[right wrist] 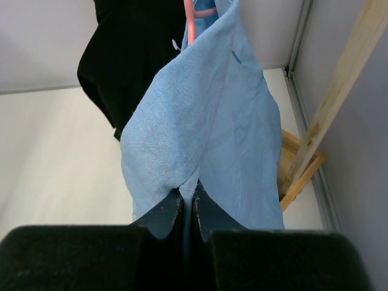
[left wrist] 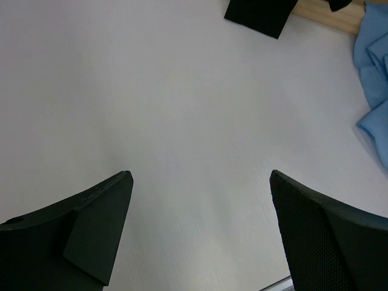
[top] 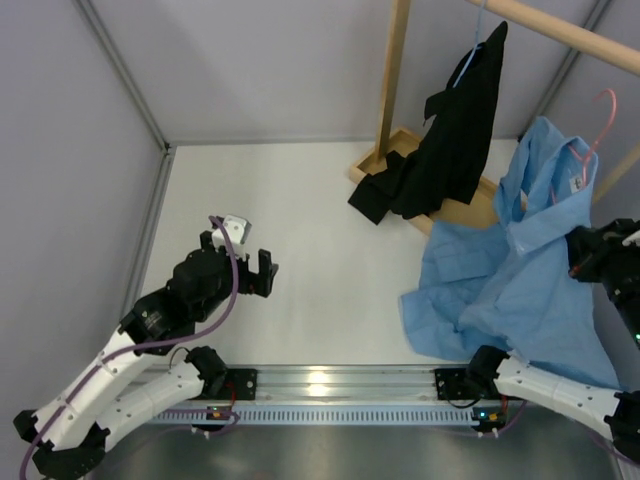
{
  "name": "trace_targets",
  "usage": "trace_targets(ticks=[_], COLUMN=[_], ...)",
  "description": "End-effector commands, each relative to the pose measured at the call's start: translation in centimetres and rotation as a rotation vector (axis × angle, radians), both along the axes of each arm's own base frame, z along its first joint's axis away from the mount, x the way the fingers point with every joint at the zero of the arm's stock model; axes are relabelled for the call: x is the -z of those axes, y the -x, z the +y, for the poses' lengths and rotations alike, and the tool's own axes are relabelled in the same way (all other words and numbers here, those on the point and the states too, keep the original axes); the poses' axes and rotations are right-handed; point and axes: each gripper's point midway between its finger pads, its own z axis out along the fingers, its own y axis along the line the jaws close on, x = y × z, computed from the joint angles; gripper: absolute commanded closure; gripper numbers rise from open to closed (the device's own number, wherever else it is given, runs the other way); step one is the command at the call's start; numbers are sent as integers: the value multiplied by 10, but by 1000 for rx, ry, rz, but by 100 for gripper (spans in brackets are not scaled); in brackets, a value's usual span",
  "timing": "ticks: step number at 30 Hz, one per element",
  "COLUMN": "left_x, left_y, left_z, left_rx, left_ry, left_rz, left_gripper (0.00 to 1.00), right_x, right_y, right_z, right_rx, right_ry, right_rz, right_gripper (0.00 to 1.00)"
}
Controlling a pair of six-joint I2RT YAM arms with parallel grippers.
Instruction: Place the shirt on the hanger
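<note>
The light blue shirt (top: 520, 270) drapes from the pink wire hanger (top: 603, 125) at the right down onto the table. In the right wrist view the shirt (right wrist: 200, 121) hangs in front of me, with a bit of the pink hanger (right wrist: 191, 18) at its top. My right gripper (right wrist: 187, 200) is shut on a fold of the shirt; in the top view it (top: 590, 258) sits at the right edge, raised. My left gripper (top: 252, 268) is open and empty over bare table at the left, also seen in the left wrist view (left wrist: 200, 182).
A black garment (top: 450, 140) hangs on a light blue hanger from the wooden rack (top: 395, 80) at the back, its end lying on the rack's base (top: 480, 210). Grey walls enclose the table on the left, back and right.
</note>
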Motion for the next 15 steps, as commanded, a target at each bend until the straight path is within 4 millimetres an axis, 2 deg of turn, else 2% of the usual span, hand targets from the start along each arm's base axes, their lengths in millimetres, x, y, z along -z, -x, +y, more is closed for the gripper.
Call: trace_targets(ticks=[1,2,4,7,9,10,15], left_x=[2,2,2,1,0,0,-3], left_y=[0,0,1,2,3,3,4], left_z=[0,1,3,6,8,9,11], left_rx=[-12,-14,-21,-28,-34,-38,-43], left_ry=[29,31,37,46,50,50,63], left_rz=[-4,-10,-22,-34,-39,-43,-57], left_gripper=[2,2,2,2,2,2,2], right_x=[-57,-63,-67,-69,-68,-76,-79], right_y=[-22,-27,-40,-54,-58,-59,-63], right_z=[0,2,22,34,38,38,33], right_rx=[132,149,140,184,198,207,280], right_ry=[-196,-214,-196,-210,-221,-270,-285], right_rz=[-171,-183,-168,-174,-191,-220,-236], right_gripper=[100,100,100,100,100,100,100])
